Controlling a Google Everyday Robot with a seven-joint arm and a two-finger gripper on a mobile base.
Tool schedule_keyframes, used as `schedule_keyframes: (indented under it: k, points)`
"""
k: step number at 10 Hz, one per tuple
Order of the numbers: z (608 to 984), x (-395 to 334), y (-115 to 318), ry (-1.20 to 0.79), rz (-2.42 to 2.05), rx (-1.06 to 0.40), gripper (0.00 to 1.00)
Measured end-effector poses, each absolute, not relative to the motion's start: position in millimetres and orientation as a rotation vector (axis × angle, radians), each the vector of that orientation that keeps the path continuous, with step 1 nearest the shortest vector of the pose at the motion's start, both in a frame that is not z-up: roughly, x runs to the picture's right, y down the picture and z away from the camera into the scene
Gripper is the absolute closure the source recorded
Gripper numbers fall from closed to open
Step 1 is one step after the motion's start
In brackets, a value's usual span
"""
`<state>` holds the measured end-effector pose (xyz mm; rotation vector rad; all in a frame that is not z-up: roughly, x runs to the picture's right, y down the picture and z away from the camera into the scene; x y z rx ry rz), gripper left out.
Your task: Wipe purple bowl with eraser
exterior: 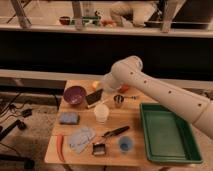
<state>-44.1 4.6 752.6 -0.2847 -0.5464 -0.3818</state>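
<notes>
Arm: white arm (160, 92) entered from the lower right, rose to a bent elbow above the table's back edge, then dropped left and downward toward the table.
Gripper: gripper (100, 92) hung high at the arm's left end, over the back-left part of the wooden table (132, 114), just right of the purple bowl.
Grip: fingers clenched on the eraser (93, 98); the dark flat block hung tilted, its lower edge well above the tabletop.
Purple bowl: purple bowl (74, 95) stood upright near the back-left corner, just beside the eraser; contact between them could not be made out.
Near the gripper: metal cup (118, 101) to its right; white cup (101, 113) in front of it.
Behind the arm: orange bowl (124, 88) mostly hidden; a small orange-yellow fruit (96, 84) at the back edge.
Front of table: blue pad (69, 118), grey cloth (81, 138), black-handled brush (116, 132), small blue cup (125, 145).
Right side: green tray (150, 145), well apart from the gripper.
</notes>
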Motion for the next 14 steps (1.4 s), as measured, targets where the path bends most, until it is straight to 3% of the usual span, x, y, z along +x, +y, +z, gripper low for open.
schedule_keyframes:
  k: [5,9,14]
  points:
    - [819,-116,-33,-0.611,-0.486,-0.322,1.00]
    - [861,-124,-8,-0.644,-0.485,-0.383,1.00]
    - [880,-136,13,-0.673,-0.487,-0.414,1.00]
